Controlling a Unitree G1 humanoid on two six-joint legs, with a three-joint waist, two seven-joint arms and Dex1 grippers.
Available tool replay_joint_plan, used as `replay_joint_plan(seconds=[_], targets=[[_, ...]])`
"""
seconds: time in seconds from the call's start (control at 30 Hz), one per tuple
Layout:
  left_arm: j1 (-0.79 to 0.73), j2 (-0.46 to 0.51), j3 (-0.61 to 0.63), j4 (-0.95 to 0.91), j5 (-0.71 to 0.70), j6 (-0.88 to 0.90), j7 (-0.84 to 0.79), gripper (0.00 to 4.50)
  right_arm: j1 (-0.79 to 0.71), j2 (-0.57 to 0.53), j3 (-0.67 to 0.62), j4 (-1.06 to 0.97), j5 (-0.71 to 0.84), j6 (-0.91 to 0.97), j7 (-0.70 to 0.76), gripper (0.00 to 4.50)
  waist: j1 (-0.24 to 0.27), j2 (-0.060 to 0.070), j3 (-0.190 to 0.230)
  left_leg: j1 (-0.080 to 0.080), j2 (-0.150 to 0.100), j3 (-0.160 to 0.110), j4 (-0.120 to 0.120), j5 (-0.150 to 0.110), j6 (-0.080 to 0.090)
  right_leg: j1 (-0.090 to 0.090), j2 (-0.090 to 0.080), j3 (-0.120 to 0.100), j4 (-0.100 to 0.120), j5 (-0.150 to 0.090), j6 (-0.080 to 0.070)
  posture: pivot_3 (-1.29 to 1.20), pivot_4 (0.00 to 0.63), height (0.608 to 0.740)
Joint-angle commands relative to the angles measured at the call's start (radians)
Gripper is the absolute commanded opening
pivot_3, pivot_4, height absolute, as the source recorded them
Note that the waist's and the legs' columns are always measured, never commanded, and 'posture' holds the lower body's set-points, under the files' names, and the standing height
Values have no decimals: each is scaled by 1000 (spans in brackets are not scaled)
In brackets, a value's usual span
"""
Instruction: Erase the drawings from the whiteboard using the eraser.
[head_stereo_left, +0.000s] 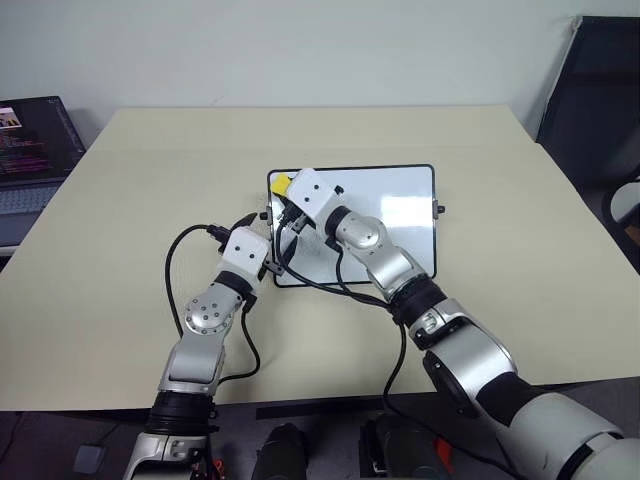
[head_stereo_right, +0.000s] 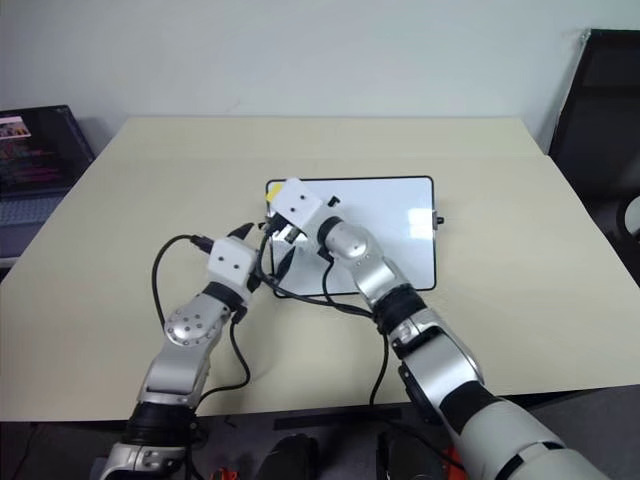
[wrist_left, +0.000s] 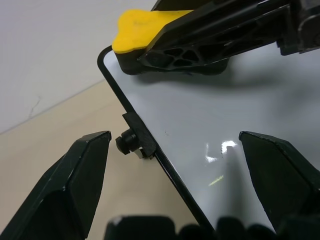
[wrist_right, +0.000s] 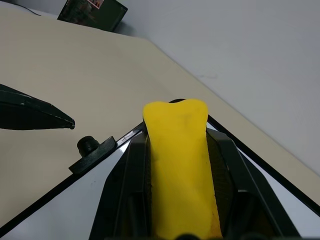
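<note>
The whiteboard lies flat in the middle of the tan table. At the board's far left corner my right gripper is shut on the eraser, whose yellow top sits between the two black fingers and whose black base rests on the board. My left gripper is open, with one finger on each side of the board's left edge by its small black knob, touching neither. The drawings are hidden; the bare white surface shows only glare.
An open laptop sits off the table's left side. A black chair stands at the right. Black cables loop from both wrists over the table. A second knob sticks out of the board's right side.
</note>
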Motion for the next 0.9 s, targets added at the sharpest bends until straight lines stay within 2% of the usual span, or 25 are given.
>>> replay_joint_plan(seconds=[0.03,0.43,0.9], targets=[[1,-1,1,-47,-16,-1,-4,4500,-54,17,-14,40,3,-28,-12,1161,0,0,0,0,0,0,0,0,0,0,0,0,0,0,0,0,150,740],[2,-4,5,-60,-17,16,-5,4500,-84,9,-25,139,0,-16,8,1161,-1,0,0,0,0,0,0,0,0,0,0,0,0,0,0,0,150,740],[-36,-13,-4,-24,-20,15,-29,4500,70,-101,-9,-29,-26,65,54,1161,5,0,0,1,-1,-1,1,0,0,1,-1,0,1,0,0,0,150,740]])
